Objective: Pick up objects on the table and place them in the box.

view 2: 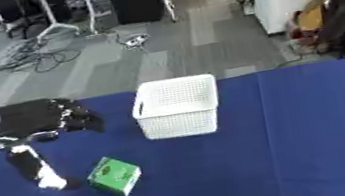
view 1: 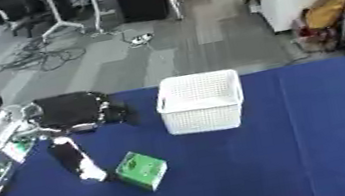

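A: Where is the left hand?

B: It hangs at the left side of the blue worktop, its dark fingers spread open. They hold nothing.

A: And the objects?

B: A green box lies on the worktop, just beside the left hand's black and white thumb. The white basket stands upright, apart from the box, nearer the far edge.

A: The right hand?

B: It shows at the right edge of the right eye view.

Right of the white basket the blue table lies bare; on its left, a green box and the left hand crowd the way.
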You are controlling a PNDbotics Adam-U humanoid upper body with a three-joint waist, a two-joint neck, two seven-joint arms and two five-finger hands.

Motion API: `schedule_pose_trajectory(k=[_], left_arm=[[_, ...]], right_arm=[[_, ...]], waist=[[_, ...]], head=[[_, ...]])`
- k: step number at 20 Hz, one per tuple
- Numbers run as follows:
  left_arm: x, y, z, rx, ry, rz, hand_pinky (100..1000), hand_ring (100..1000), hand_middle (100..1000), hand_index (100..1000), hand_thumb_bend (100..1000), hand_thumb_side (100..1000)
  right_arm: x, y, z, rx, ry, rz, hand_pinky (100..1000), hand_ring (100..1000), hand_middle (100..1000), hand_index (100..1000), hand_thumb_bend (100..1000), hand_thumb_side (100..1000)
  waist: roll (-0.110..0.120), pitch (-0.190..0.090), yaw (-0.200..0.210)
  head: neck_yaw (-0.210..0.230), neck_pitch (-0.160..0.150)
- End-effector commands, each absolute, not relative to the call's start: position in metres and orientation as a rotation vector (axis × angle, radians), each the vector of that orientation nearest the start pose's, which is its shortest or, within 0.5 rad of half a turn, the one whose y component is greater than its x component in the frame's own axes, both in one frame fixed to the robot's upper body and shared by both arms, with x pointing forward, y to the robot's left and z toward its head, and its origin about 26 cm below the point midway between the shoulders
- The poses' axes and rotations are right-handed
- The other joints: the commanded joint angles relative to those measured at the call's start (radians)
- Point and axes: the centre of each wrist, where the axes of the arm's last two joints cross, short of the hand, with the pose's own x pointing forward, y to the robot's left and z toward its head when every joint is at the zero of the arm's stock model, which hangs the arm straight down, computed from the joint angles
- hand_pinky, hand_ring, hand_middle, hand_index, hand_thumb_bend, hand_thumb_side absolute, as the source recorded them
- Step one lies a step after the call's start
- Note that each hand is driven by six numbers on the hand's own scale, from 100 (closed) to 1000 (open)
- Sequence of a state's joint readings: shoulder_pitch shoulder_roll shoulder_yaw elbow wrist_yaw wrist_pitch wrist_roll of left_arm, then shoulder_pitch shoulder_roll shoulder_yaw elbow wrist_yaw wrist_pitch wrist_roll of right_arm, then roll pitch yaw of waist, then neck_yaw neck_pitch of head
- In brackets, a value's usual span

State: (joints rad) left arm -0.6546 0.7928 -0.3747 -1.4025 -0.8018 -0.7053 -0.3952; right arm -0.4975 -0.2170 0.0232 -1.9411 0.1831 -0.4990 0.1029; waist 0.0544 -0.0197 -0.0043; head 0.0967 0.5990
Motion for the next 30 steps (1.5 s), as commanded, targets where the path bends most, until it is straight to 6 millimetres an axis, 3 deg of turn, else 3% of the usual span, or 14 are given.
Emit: schedule_pose_trajectory(k=[1,7,8,9,12,19,24,30], left_arm=[[0.400,0.328,0.212,-0.829,1.452,2.909,851,830,849,919,436,858],[0.408,0.322,0.206,-0.867,1.393,2.928,861,833,842,916,428,861],[0.410,0.321,0.204,-0.869,1.380,2.932,861,833,842,916,437,908],[0.411,0.321,0.203,-0.868,1.372,2.936,857,834,842,915,422,864],[0.416,0.318,0.198,-0.868,1.352,2.939,854,830,838,911,402,873],[0.428,0.306,0.175,-0.898,1.479,2.913,832,815,832,904,342,904],[0.433,0.310,0.159,-0.937,1.474,2.932,841,816,828,901,357,905],[0.437,0.312,0.151,-0.933,1.343,2.949,863,829,830,903,422,866]], right_arm=[[0.322,-0.217,0.242,0.147,3.216,-0.799,132,227,234,403,135,995],[0.322,-0.216,0.242,0.141,3.219,-0.809,131,227,234,404,136,997],[0.321,-0.215,0.242,0.139,3.217,-0.813,131,227,234,404,133,1000],[0.321,-0.215,0.243,0.137,3.215,-0.815,131,227,234,404,135,996],[0.321,-0.213,0.245,0.133,3.209,-0.813,134,228,235,404,135,995],[0.321,-0.213,0.245,0.139,3.204,-0.836,129,227,235,405,134,999],[0.320,-0.213,0.246,0.149,3.204,-0.826,132,228,236,404,133,997],[0.318,-0.213,0.247,0.148,3.205,-0.815,133,228,236,404,133,995]], waist=[[0.001,-0.008,0.000],[0.001,-0.011,-0.004],[0.002,-0.011,-0.005],[0.002,-0.010,-0.006],[0.001,-0.009,-0.011],[-0.008,-0.004,-0.015],[-0.010,-0.002,-0.020],[-0.008,-0.003,-0.024]], head=[[0.005,-0.015],[0.009,-0.013],[0.012,-0.013],[0.015,-0.012],[0.011,-0.012],[-0.002,-0.027],[0.014,-0.014],[0.028,-0.001]])
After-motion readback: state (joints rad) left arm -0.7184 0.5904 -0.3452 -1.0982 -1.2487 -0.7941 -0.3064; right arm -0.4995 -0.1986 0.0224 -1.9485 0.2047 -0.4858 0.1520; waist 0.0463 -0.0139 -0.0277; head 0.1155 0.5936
